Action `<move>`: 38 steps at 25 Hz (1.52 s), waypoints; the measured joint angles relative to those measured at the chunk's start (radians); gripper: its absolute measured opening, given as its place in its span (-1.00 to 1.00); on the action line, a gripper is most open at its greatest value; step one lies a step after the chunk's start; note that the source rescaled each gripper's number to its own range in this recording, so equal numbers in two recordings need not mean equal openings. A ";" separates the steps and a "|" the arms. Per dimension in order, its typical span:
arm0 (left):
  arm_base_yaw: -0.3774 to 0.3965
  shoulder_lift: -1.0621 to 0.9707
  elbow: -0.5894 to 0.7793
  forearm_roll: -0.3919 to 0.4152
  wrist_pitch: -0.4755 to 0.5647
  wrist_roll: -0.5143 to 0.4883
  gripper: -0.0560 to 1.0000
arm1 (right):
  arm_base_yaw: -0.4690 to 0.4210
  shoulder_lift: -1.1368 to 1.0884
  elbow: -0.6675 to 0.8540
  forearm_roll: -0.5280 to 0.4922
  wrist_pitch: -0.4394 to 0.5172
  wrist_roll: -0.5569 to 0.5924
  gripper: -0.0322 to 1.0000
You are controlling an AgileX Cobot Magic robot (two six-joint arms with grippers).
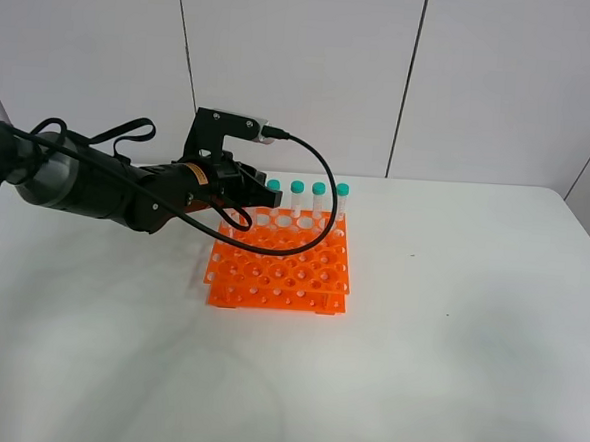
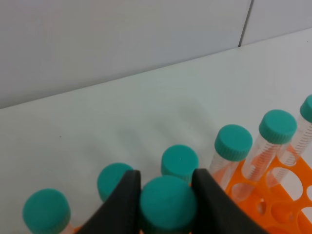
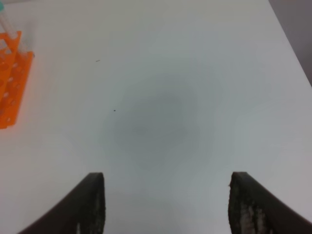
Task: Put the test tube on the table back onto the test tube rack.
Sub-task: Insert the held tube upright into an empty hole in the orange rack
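Observation:
My left gripper [image 2: 166,181] is shut on the teal cap of the test tube [image 2: 168,204]; its clear body is hidden below the fingers. In the exterior high view the left gripper [image 1: 249,189] is over the back left corner of the orange test tube rack [image 1: 280,262], and the held tube is hidden there. Several other teal-capped tubes [image 1: 308,190] stand in the rack's back row, also seen in the left wrist view [image 2: 234,142]. My right gripper [image 3: 168,195] is open and empty above the white table [image 3: 165,107].
The rack's end [image 3: 9,83] shows at the edge of the right wrist view. A black cable [image 1: 321,198] loops from the left wrist over the rack's back rows. A white panelled wall [image 1: 305,61] stands behind the table [image 1: 449,331].

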 joint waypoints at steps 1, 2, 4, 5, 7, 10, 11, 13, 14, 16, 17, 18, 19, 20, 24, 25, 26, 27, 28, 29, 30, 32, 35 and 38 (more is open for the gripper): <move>0.000 0.000 0.000 0.000 0.000 0.000 -0.89 | 0.000 0.000 0.000 0.000 0.000 0.000 0.76; 0.000 0.000 0.000 0.000 0.000 0.000 -0.89 | 0.000 0.000 0.000 0.000 0.000 0.000 0.76; 0.000 0.000 0.000 0.000 0.000 0.000 -0.89 | 0.000 0.000 0.000 0.000 0.000 0.000 0.76; 0.000 0.000 0.000 0.000 0.000 0.000 -0.89 | 0.000 0.000 0.000 0.000 0.000 0.000 0.76; 0.000 0.000 0.000 0.000 0.000 0.002 -0.89 | 0.000 0.000 0.000 0.000 0.000 0.000 0.74; 0.000 0.008 0.000 0.000 -0.001 0.003 -0.89 | 0.000 0.000 0.000 0.000 0.000 0.000 0.74; 0.000 0.014 0.000 0.000 -0.004 0.004 -0.89 | 0.000 0.000 0.000 0.000 0.000 0.000 0.73; 0.002 0.030 0.000 0.000 -0.005 0.010 -0.89 | 0.000 0.000 0.000 0.000 0.000 0.000 0.72; 0.002 0.037 0.000 0.000 -0.005 0.011 -0.89 | 0.000 0.000 0.000 0.000 0.000 0.000 0.71; 0.004 0.045 0.000 0.000 -0.005 0.011 -0.89 | 0.000 0.000 0.000 0.000 0.000 0.000 0.71; 0.005 0.046 0.000 0.000 -0.005 0.011 -0.89 | 0.000 0.000 0.000 0.000 0.000 0.000 0.71; 0.005 0.047 0.000 0.000 -0.005 0.011 -0.89 | 0.000 0.000 0.000 0.000 0.000 0.000 0.71; 0.005 0.047 0.000 0.000 -0.005 0.011 -0.89 | 0.000 0.000 0.000 0.000 0.000 0.000 0.71; 0.005 0.047 0.000 0.000 -0.006 0.011 -0.89 | 0.000 0.000 0.000 0.000 0.000 0.000 0.71; 0.005 0.047 0.000 0.000 -0.009 0.011 -0.89 | 0.000 0.000 0.000 0.000 0.000 0.000 0.71; 0.005 0.047 0.000 0.000 -0.009 0.011 -0.89 | 0.000 0.000 0.000 0.000 0.000 0.000 0.71; 0.005 0.047 0.000 0.000 -0.009 0.011 -0.89 | 0.000 0.000 0.000 0.000 0.000 0.000 0.71; 0.005 0.047 0.000 0.000 -0.007 0.011 -0.89 | 0.000 0.000 0.000 0.000 0.000 0.000 0.71; 0.005 0.047 0.000 -0.001 -0.006 0.011 -0.89 | 0.000 0.000 0.000 0.000 0.000 0.000 0.71; 0.005 0.047 0.000 -0.002 -0.005 0.011 -0.89 | 0.000 0.000 0.000 0.000 0.000 0.000 0.71; 0.005 0.047 0.000 -0.003 -0.003 0.008 -0.89 | 0.000 0.000 0.000 0.000 0.000 0.000 0.71; 0.005 0.047 0.000 -0.004 0.002 0.004 -0.89 | 0.000 0.000 0.000 0.000 0.000 0.000 0.71; 0.005 0.047 0.000 -0.004 0.005 0.003 -0.89 | 0.000 0.000 0.000 0.000 0.000 0.000 0.71; 0.005 0.047 0.000 -0.004 0.020 0.003 -0.89 | 0.000 0.000 0.000 0.000 0.000 0.000 0.71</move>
